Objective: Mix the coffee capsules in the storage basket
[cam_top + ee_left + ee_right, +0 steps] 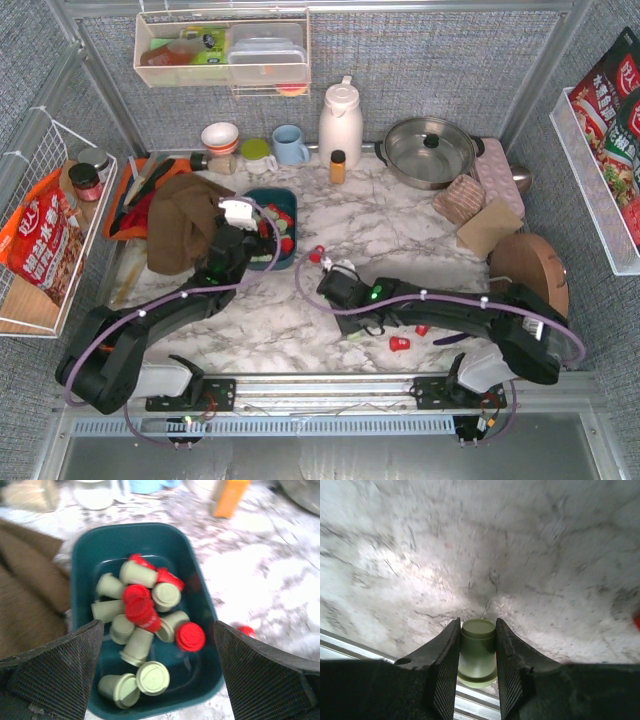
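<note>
**Partway through the mix**

My right gripper (477, 623) is clamped on a pale green capsule (478, 652), which stands upright between my fingers (445, 665) just above the marble table (545, 555). A sliver of red shows at the far right of my view, probably a stray capsule, though I cannot tell for sure.

My left gripper (156, 630) hangs wide apart and holds nothing. The storage basket (82, 580) is directly beneath and just ahead of it. Inside, the coffee capsules (142, 605) lie in a loose heap, with red ones clustered in the middle and green ones around and in front of them. One red capsule (246, 630) sits on the table off to the right, outside the basket.

I judge the job about half done. The colours overlap but still clump, and the stray capsules, mine included, need to go into the basket.
</note>
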